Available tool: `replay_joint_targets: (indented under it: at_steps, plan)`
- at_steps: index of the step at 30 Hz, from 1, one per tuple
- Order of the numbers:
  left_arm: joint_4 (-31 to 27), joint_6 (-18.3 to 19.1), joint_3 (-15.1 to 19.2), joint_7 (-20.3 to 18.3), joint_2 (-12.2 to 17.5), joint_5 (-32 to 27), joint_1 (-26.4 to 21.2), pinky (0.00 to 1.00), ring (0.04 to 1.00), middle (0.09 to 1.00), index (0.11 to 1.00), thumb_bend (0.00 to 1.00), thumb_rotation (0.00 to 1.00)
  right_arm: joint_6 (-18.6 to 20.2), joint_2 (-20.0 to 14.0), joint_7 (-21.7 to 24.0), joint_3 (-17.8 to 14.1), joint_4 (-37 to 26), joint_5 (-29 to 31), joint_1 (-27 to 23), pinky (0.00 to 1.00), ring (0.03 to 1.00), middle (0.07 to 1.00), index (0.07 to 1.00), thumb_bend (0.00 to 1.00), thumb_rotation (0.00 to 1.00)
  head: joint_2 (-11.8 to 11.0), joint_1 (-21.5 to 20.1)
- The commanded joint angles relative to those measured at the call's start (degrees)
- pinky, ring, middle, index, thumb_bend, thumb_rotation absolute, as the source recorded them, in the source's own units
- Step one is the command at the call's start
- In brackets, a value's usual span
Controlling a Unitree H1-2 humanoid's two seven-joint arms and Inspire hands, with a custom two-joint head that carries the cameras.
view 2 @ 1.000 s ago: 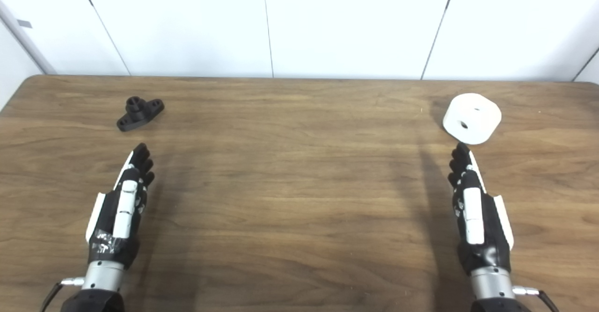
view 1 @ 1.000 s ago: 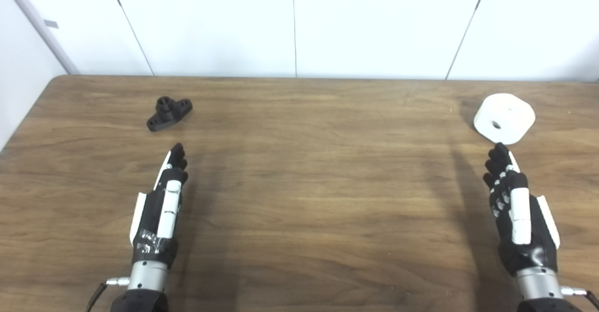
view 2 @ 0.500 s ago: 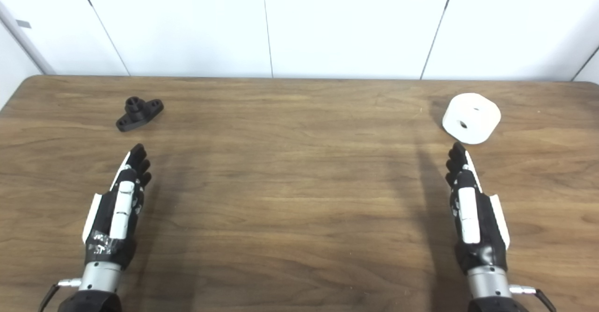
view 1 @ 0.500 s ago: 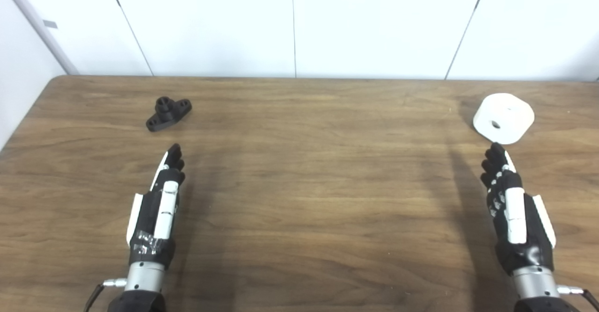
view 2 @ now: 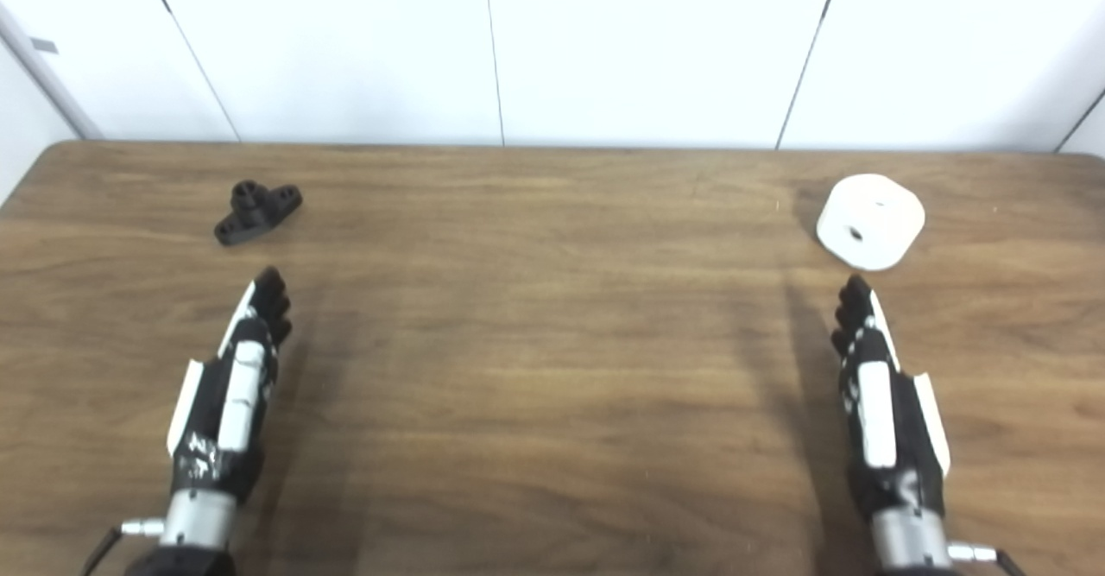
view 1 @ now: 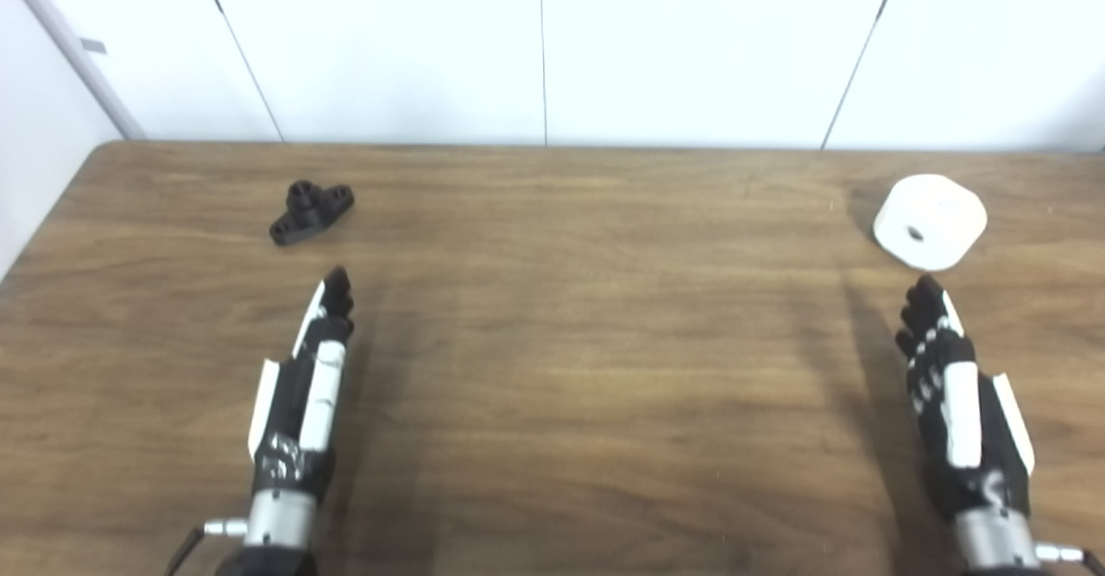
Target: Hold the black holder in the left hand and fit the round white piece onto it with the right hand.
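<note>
the fingers [view 1: 337,287] of the left hand [view 1: 304,390] are stretched out straight and lie close alongside one another, holding nothing, their dark tips aimed up the desk [view 1: 552,360] toward the black holder [view 1: 311,211], which sits apart from them with a strip of bare wood between. the fingers [view 1: 922,300] of the right hand [view 1: 954,412] are likewise extended and empty, side by side, and their tips stop just short of the round white piece [view 1: 929,221], not touching it. both hands are seen edge-on, black shells with white plates along the back and a metal cuff at each wrist, the left one wrapped with a patch of shiny tape near the wrist. the black holder is a small matte part with a raised round collar in the middle and a flat lug with a hole at each end, lying slantwise near the far left of the desk, well in from its rounded corner. the round white piece is a thick smooth disc with a small hole through its centre, tilted a little, near the far right and close to the right edge of the left eye view. between the two hands the brown wood-grain top is wide and unoccupied, each arm throwing a long soft shadow on it. beyond the far edge stands a white panelled wall [view 1: 552,41] with thin dark seams.
</note>
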Motion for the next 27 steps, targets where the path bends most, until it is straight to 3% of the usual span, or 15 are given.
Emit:
replay_joint_targets:
  at_steps: [1,11,14,17,24,27]
  plan:
    - [-0.92,-2.7,-0.73,0.12,-0.54,0.32,4.75,1.0,1.0,0.995,0.993,0.53,0.9,-3.28,-1.04,0.65,-0.09,-0.7,1.3,3.17,1.0,1.0,0.988,0.981,0.6,1.0,-1.09,0.27]
    - [2.72,-6.56,-1.03,0.59,-1.24,0.22,4.56,1.0,0.996,0.992,0.987,0.52,0.81,-5.96,-1.37,1.48,-0.08,2.49,2.4,2.83,1.0,1.0,0.996,0.981,0.62,1.0,-5.86,2.73]
    - [3.98,-7.92,-1.01,1.07,-1.27,1.08,4.37,1.0,0.994,0.99,0.984,0.51,0.83,-5.23,-0.72,0.84,-0.69,2.82,2.99,2.51,1.0,0.994,0.979,0.956,0.64,0.99,-6.23,2.51]
    - [4.07,-7.69,-1.13,1.48,-1.31,1.58,4.33,1.0,0.993,0.991,0.985,0.51,0.84,-4.54,-0.29,0.17,-0.58,2.44,2.14,2.32,1.0,0.987,0.955,0.927,0.6,1.0,-6.6,2.09]
    - [4.36,-7.1,-1.14,1.93,-1.23,2.13,3.91,1.0,0.999,0.996,0.988,0.51,0.82,-4.89,0.21,0.12,-0.48,2.89,2.64,2.04,1.0,0.98,0.946,0.915,0.6,1.0,-6.46,1.02]
    - [3.23,-6.59,-1.63,2.55,-0.01,7.41,3.59,1.0,0.998,0.993,0.992,0.49,0.77,-6.23,0.0,0.61,-0.26,3.67,2.75,1.67,1.0,0.98,0.948,0.919,0.63,1.0,-6.29,0.47]
